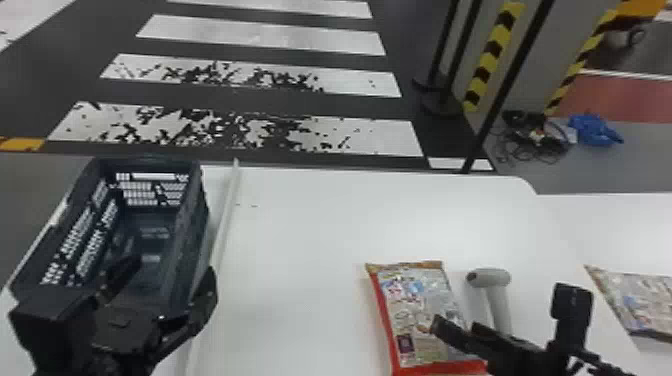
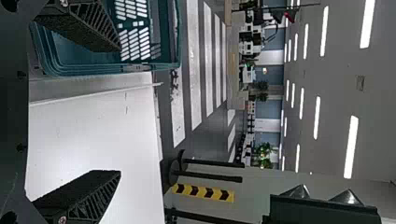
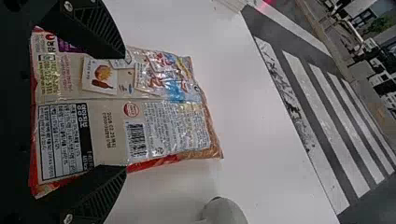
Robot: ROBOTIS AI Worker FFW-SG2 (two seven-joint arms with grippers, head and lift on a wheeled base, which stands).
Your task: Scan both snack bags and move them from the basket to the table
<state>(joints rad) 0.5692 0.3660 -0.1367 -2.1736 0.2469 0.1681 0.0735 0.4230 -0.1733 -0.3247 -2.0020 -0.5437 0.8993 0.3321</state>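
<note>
white table [image 1: 300, 225]; snack bag [image 1: 410, 300] beside scanner [image 1: 490, 278], long axis fore-aft, far end leftward; left gripper [image 1: 172, 268], right gripper [image 1: 503, 306]: fingers spread.

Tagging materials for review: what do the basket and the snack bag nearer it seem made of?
The basket looks like satin moulded plastic, going by slotted walls and a soft sheen. The snack bag looks like glossy printed film, with creases and glints; whether foil-lined, I can't tell.

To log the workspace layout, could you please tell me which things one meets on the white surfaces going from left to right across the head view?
Basket, pale strip, snack bag, handheld scanner, second snack bag.
</note>
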